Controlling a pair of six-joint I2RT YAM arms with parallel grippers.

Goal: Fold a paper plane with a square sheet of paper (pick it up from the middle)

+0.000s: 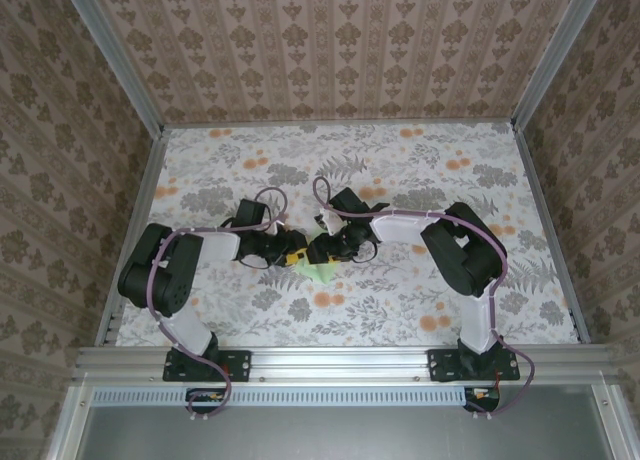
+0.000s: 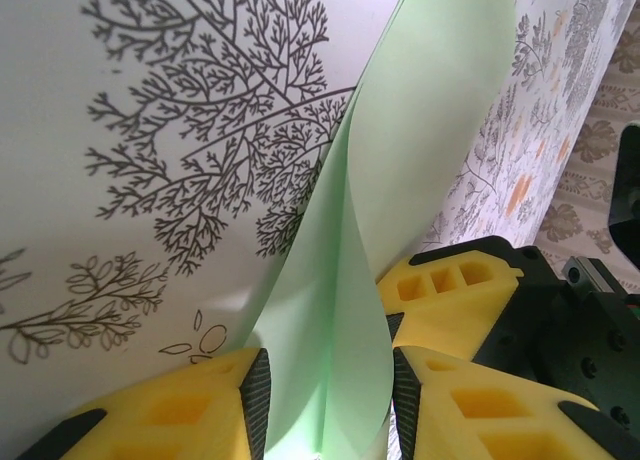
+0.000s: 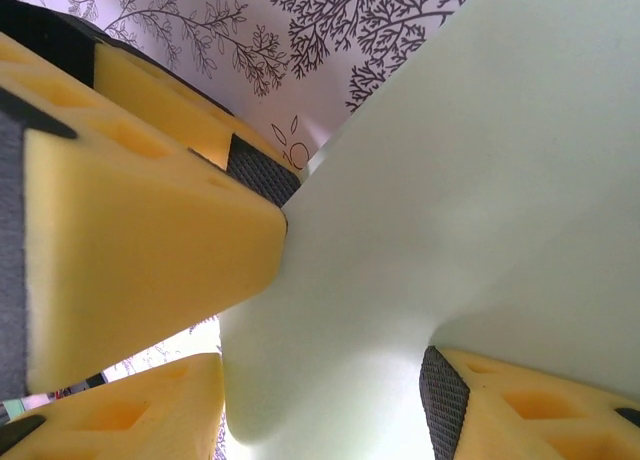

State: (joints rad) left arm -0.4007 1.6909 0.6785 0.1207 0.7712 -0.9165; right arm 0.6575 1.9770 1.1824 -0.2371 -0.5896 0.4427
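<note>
Between the yellow fingers of the left gripper (image 2: pixel 330 405), a sheet of pale green paper (image 2: pixel 420 150) rises in a loose curl. Its two layers bow outward until they meet the black pads (image 2: pixel 257 395) on either side. The jaws stand partly apart around that curl; whether they squeeze it or merely flank it cannot be told. Just beyond the left gripper's right-hand finger, a yellow finger (image 2: pixel 455 290) of the right gripper (image 3: pixel 325 385) sits against the same sheet. Seen from the right wrist, the paper spans the whole gap between that gripper's own fingers, running on behind the one on the right, and the half-spread jaws are not closed on it. The left gripper's fingers crowd in just to the left, one tip touching the sheet. From above, the two grippers meet tip to tip at mid-table, with a corner of green showing just below them on the floral tablecloth (image 1: pixel 420 310).
</note>
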